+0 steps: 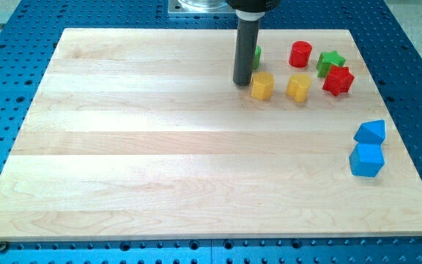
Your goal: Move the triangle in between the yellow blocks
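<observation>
My tip (242, 82) rests on the board near the view's top centre, just left of a yellow hexagon block (262, 85). A second yellow block (298, 86) lies a short way to its right, with a small gap between them. A blue triangle-like block (371, 132) sits near the view's right edge, with a blue cube (365, 160) just below it. A green block (256, 54) is mostly hidden behind the rod.
A red cylinder (300, 53), a green star (330, 61) and a red star (338, 80) cluster at the view's top right. The wooden board (160, 147) lies on a blue perforated table.
</observation>
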### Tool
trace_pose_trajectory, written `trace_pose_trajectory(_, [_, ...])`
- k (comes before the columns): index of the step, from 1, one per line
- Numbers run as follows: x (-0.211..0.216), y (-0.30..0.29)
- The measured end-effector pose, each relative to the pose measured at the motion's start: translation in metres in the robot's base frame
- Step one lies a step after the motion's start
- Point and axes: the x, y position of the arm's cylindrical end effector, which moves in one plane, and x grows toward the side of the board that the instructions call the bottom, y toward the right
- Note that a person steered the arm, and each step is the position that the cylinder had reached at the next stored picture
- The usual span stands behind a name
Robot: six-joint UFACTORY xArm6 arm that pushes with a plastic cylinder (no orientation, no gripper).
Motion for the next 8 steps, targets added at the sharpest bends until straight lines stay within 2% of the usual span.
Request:
trace_pose_trajectory(1, [0.007, -0.112])
trace_pose_trajectory(2, [0.084, -0.114])
trace_pose_trajectory(3, [0.195, -0.093])
trace_pose_trajectory(4, [0.279, -0.067])
trace_pose_trajectory(6, [0.269, 0.134])
trace_pose_trajectory(7, [0.265, 0.210])
trace_pose_trajectory(8, [0.186, 0.215])
